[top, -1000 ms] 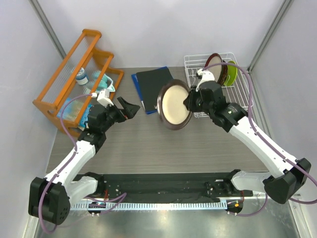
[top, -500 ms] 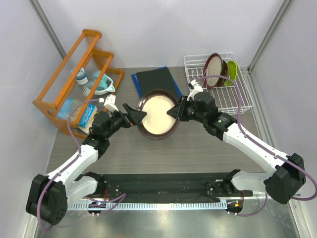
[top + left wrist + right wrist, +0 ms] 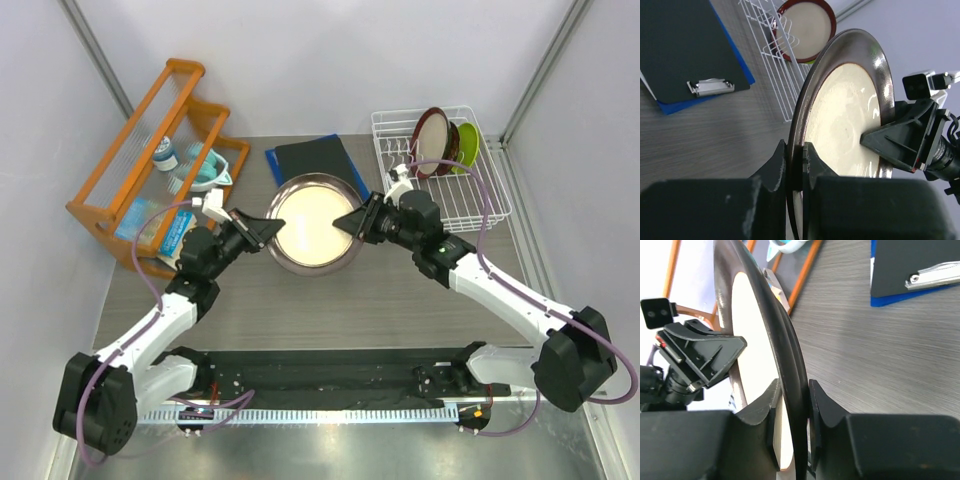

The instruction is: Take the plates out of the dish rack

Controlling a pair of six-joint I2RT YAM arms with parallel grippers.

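The round cream plate with a dark brown-grey rim (image 3: 312, 225) hangs over the table (image 3: 300, 300), midway between the arms. The left gripper (image 3: 263, 229) pinches its left edge and the right gripper (image 3: 352, 222) clamps the opposite edge (a handover, I'd guess), so neither is nearer.

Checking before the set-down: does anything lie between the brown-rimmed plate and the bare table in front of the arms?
The black clipboard lies just behind the brown-rimmed plate, which both the left gripper and right gripper clamp; from above, the plate's far edge overlaps it. Toward the arms, the table shows nothing in the way.
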